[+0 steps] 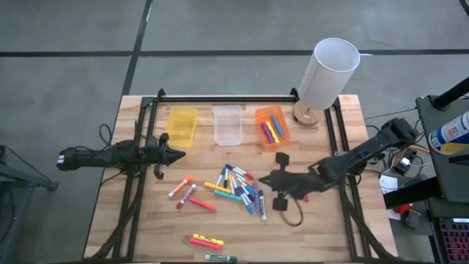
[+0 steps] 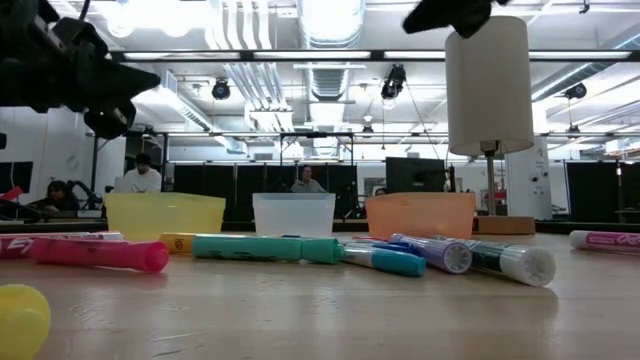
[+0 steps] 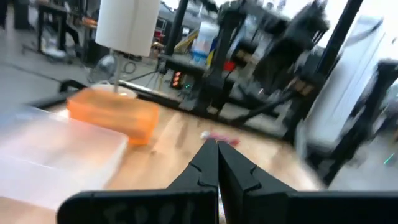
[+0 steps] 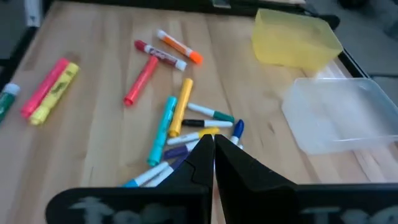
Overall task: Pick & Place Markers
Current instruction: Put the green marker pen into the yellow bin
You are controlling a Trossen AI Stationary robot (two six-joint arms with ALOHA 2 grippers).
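The markers [image 1: 238,187] lay scattered mid-tabletop [image 1: 146,227], a few near its front edge. The right gripper [image 1: 265,178] hovered clenched and empty beside the pile's right edge; the left gripper [image 1: 179,155], clenched too, hung by the yellow bin [image 1: 182,125], with markers between them.
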